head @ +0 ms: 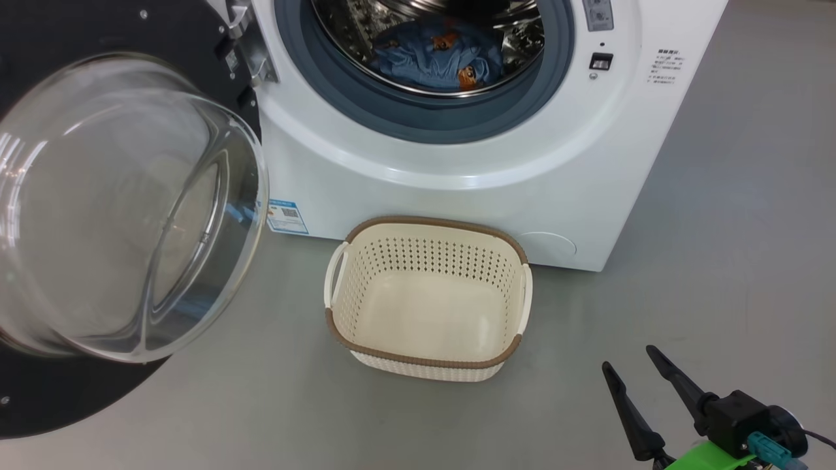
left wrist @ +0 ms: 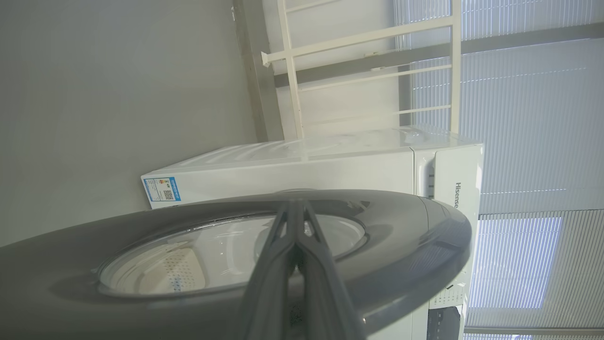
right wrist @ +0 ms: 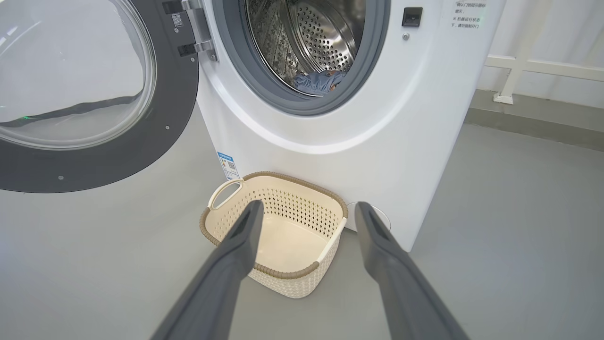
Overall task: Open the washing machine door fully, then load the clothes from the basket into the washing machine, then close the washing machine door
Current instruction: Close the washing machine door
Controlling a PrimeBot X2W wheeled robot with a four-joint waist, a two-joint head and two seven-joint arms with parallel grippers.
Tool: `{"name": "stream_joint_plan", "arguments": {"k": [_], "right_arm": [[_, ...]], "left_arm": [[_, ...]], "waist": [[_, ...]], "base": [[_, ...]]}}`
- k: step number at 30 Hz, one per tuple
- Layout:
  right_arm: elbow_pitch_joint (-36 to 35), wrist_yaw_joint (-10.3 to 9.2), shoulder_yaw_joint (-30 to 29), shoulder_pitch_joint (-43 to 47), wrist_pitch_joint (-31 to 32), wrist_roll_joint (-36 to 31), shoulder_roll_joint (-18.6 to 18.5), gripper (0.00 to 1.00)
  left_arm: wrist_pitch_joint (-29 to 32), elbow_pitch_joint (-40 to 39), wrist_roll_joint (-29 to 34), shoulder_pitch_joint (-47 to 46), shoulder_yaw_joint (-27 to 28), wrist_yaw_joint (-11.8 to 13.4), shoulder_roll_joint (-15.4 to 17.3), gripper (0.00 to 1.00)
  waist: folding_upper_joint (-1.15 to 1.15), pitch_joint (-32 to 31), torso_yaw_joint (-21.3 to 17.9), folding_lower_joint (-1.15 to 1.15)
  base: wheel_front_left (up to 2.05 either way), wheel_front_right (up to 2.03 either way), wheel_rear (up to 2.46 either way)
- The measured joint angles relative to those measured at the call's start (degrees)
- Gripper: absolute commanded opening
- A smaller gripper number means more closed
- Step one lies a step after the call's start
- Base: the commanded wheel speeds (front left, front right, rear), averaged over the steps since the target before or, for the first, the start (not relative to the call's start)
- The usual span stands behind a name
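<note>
You have one bundle of clothes (head: 437, 62), blue with orange-brown figures. It lies in the bottom of the steel drum (right wrist: 325, 42), far beyond the tips of your right gripper (right wrist: 309, 207) and a little above the line of its fingers. All the cloth you can see is in there.

The one washing machine door (right wrist: 141, 141) stands swung wide on its metal hinge (right wrist: 200, 28), ahead and well to the left of your right gripper's left finger. Its clear bowl bulges out toward you.

Your left gripper (left wrist: 296, 205) is at the door's outer side. Its two fingers are pressed together with nothing between them, and they lie across the glossy black frame, with the tips reaching the far edge of the glass. You cannot tell from here whether they touch the frame.

The one basket (head: 428, 365) sits on the grey floor (head: 718, 261), just in front of the one washing machine (head: 457, 215). In the right wrist view it lies straight ahead of your right gripper, framed between the two fingertips. Its two side handles show, one to each side. Your right gripper's fingers are spread wide, hold nothing, and are well apart from the basket's rim.

One blue label (head: 286, 217) sits low on the washer's front, left of the basket. In the left wrist view it appears left of the shut tips. Beyond those tips you see a white railing (left wrist: 292, 71) and window blinds (left wrist: 519, 118).
</note>
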Motion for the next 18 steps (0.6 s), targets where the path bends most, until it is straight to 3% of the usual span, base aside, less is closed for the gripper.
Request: {"name": "stream_joint_plan", "arguments": {"k": [10, 18], "right_arm": [[0.0, 0.00, -0.2, 0.1, 0.0, 0.0, 2.3, 1.00], [0.2, 0.00, 0.0, 0.1, 0.0, 0.0, 1.8, 1.00]], "left_arm": [[2.3, -3.8, -0.2, 1.1, -0.8, 2.0, -1.4, 0.00], [2.3, -4.6, -1.2, 1.6, -0.7, 2.1, -2.9, 0.00]], "waist": [[0.00, -1.5, 1.0, 0.00], [0.00, -1.4, 0.8, 0.00]], "base": [[0.00, 0.00, 0.00], [0.00, 0.00, 0.00]]}}
